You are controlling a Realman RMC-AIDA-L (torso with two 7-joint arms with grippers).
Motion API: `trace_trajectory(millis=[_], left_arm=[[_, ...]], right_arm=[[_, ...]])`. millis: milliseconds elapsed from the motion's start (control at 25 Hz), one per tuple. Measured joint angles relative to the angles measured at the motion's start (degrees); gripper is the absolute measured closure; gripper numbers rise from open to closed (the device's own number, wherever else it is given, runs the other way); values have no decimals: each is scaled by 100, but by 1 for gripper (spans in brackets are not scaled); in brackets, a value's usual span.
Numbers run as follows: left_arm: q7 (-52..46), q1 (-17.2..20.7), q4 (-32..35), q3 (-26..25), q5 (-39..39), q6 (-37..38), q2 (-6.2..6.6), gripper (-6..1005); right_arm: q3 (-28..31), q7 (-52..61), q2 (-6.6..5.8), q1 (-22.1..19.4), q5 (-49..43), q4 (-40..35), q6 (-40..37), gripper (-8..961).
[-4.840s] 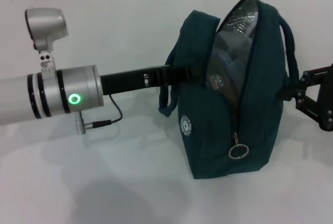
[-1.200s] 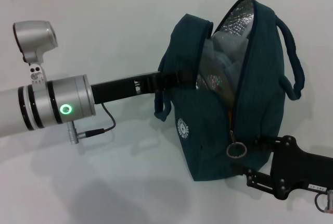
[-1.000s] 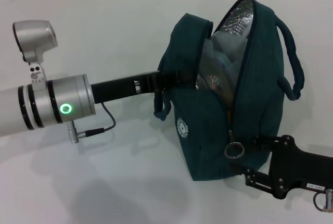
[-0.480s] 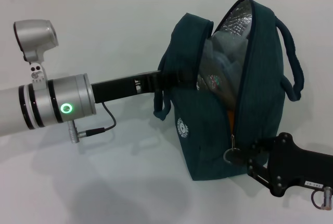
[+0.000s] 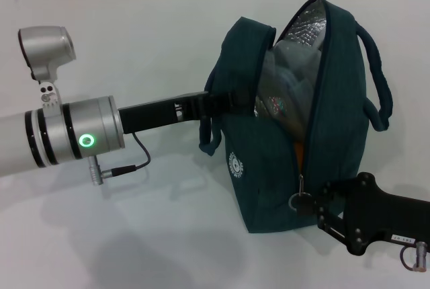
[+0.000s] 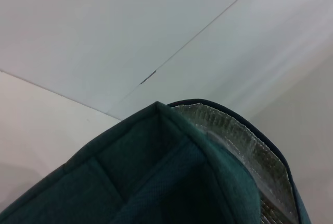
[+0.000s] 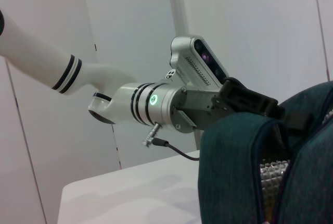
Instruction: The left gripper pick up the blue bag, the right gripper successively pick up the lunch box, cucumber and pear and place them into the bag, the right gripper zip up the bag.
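gaping teal blue bag (image 5: 269,168), silvery lining

Blue bag (image 5: 282,154) on white table (image 5: 154,235)

Bright even light, soft shadows on table (image 5: 168,249), sharp focus

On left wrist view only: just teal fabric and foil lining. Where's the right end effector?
Observer: Head view puts the right end effector low at the blue bag's near end, at the zipper pull.
Operator: Zipped yet?
Observer: No. The mouth gapes wide, and the lunch box shows inside.
Operator: What's my left end effector holding?
Observer: The left end effector clamps the bag's left wall, by the handle.
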Motion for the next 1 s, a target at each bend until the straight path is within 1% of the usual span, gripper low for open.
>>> trace_trajectory(millis=[360, 560, 840, 960, 1000], left_arm=[[3, 8, 1, 0, 0, -5, 0, 905], [16, 34, 2, 21, -4, 21, 4, 902], [210, 82, 1, 36, 9, 161, 9, 899], [247, 129, -3, 23, 9, 165, 9, 898], [279, 170, -4, -6, 0, 169, 9, 827]], right_arm=[[0, 2, -17, -1, 0, 0, 4, 858], [27, 3, -32, -37, 0, -21, -46, 944], [63, -45, -52, -106, 0, -46, -322, 944], [179, -68, -65, -207, 0, -58, -571, 944], [233, -77, -69, -233, 0, -58, -651, 944]])
